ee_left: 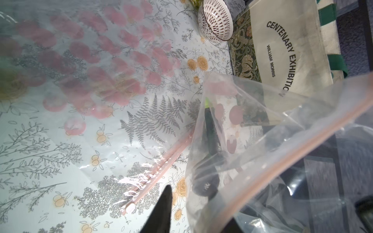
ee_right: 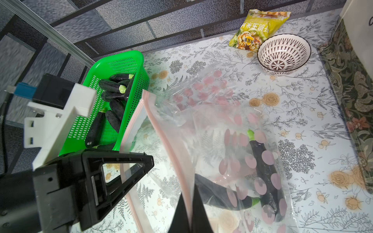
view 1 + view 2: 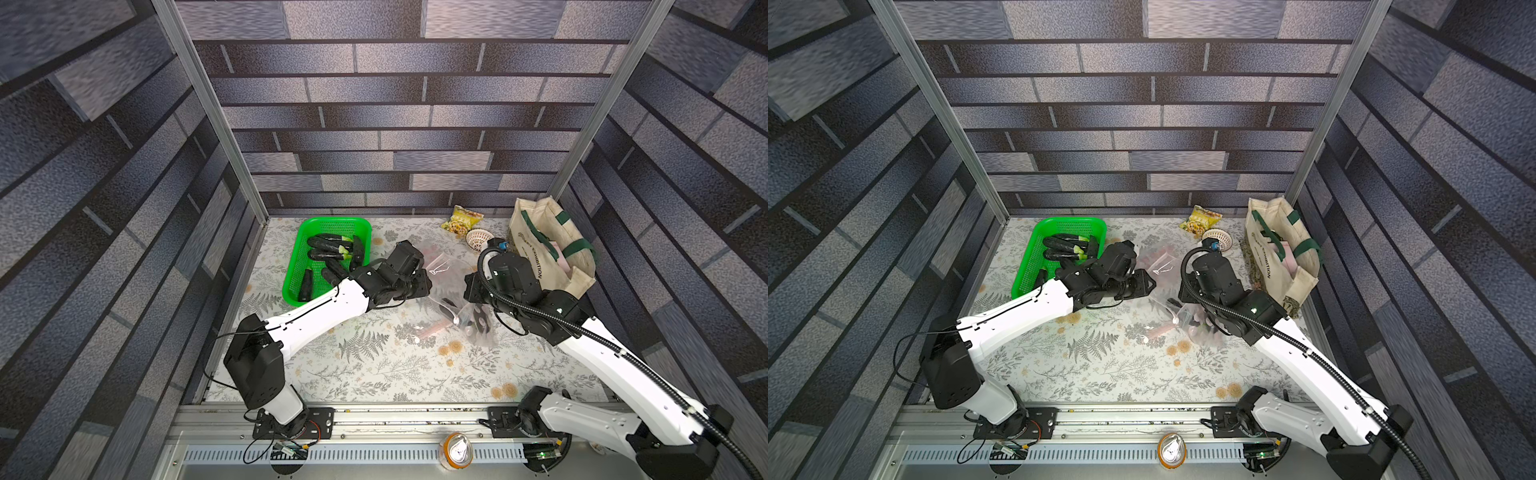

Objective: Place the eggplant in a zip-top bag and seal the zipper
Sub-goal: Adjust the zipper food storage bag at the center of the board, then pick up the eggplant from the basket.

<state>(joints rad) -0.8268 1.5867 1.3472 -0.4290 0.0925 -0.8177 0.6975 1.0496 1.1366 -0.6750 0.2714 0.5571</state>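
Note:
A clear zip-top bag (image 2: 212,125) with pink dots hangs half lifted over the table, mouth open. Two dark eggplants (image 2: 266,171) lie inside it, and one eggplant (image 1: 205,187) shows through the plastic in the left wrist view. My right gripper (image 2: 189,209) is shut on the bag's pink zipper strip (image 2: 173,153). My left gripper (image 1: 199,203) is at the bag's other lip with its jaws apart, one finger (image 1: 163,209) outside the plastic. In both top views the bag (image 3: 469,320) (image 3: 1200,328) sits between the left gripper (image 3: 428,284) and the right gripper (image 3: 471,291).
A second, empty zip-top bag (image 1: 101,60) lies flat on the floral cloth. A green basket (image 3: 332,220) with several eggplants (image 3: 328,245) stands at the back left. A patterned bowl (image 3: 478,239), a snack packet (image 3: 463,218) and a tote bag (image 3: 548,249) are at the back right.

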